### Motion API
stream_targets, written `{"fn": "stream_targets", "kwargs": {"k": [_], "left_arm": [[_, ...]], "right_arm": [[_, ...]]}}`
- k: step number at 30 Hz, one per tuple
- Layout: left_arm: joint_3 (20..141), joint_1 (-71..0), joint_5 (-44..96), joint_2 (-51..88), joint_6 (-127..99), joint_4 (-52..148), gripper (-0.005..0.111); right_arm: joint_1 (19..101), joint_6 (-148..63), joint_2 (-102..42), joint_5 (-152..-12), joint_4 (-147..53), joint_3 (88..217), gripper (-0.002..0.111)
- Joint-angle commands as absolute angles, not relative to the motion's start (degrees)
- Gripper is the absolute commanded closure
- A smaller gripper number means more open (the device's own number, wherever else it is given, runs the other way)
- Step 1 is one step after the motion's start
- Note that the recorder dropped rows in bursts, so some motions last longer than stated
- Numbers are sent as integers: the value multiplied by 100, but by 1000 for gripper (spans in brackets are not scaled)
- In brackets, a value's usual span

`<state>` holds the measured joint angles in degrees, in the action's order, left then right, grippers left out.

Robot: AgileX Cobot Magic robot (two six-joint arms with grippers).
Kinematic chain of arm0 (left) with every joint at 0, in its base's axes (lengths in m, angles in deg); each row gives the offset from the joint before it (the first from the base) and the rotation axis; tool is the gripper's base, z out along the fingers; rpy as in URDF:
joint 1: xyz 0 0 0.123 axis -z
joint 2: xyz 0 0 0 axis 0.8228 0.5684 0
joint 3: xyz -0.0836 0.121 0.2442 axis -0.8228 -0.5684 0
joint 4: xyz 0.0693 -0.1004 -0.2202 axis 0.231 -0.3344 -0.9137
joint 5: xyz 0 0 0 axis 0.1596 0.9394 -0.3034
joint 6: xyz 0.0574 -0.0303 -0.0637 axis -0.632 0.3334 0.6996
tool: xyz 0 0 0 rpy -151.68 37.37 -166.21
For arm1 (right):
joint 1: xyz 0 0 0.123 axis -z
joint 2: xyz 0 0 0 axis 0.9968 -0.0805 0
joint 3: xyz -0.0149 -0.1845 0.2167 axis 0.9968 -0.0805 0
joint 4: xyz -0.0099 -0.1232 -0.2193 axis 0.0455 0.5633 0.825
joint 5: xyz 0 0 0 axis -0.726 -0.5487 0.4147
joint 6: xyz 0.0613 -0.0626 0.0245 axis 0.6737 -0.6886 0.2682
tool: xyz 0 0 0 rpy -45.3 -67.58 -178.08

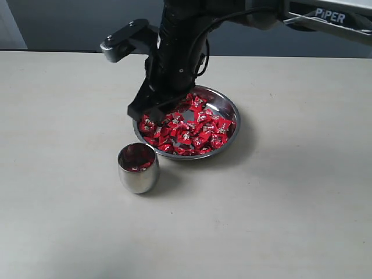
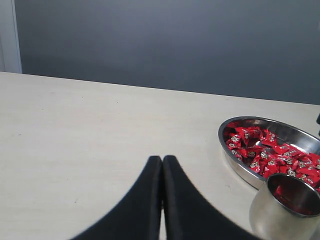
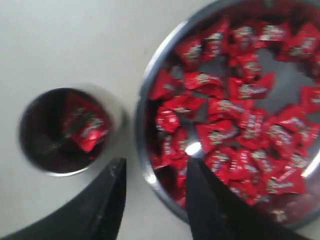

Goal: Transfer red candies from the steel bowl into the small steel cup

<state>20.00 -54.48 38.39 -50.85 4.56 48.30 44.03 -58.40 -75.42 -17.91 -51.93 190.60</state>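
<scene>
The steel bowl [image 1: 231, 113] sits mid-table with many red candies [image 1: 189, 131] heaped in it. Just in front of it, to the left, stands the small steel cup [image 1: 138, 170] with red showing inside. My right gripper [image 1: 146, 113] hangs open and empty over the bowl's left rim. In the right wrist view this gripper [image 3: 156, 167] straddles the bowl's rim [image 3: 144, 117]: one finger over bare table beside the cup [image 3: 30, 155], the other over the candies [image 3: 235, 115]. A candy [image 3: 82, 125] lies in the cup. My left gripper [image 2: 161, 161] is shut on nothing above the table, left of the bowl [image 2: 235, 164] and cup [image 2: 270, 220].
The pale table [image 1: 290, 203] spreads wide on every side of the bowl and cup. A dark grey wall [image 2: 175, 45] runs behind the table's far edge. The right arm's black body [image 1: 180, 46] rises above the bowl's back left.
</scene>
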Motion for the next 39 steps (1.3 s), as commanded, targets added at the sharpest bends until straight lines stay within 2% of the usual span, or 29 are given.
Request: {"fn": "stream_targets", "kwargs": {"k": [1, 18, 35, 39], "left_arm": [[1987, -5411, 3810, -5115, 474, 4830, 106], [1987, -5411, 3810, -5115, 474, 4830, 106], [1987, -5411, 3810, -5115, 474, 4830, 106], [1987, -5411, 3810, -5115, 474, 4830, 106]], "right_arm": [[4710, -5375, -7517, -2203, -4720, 19087, 69], [4896, -5375, -8657, -2738, -5015, 19087, 69], [4896, -5311, -8798, -2816, -5027, 19087, 69], [4896, -5177, -8836, -2795, -4849, 19087, 61]]}}
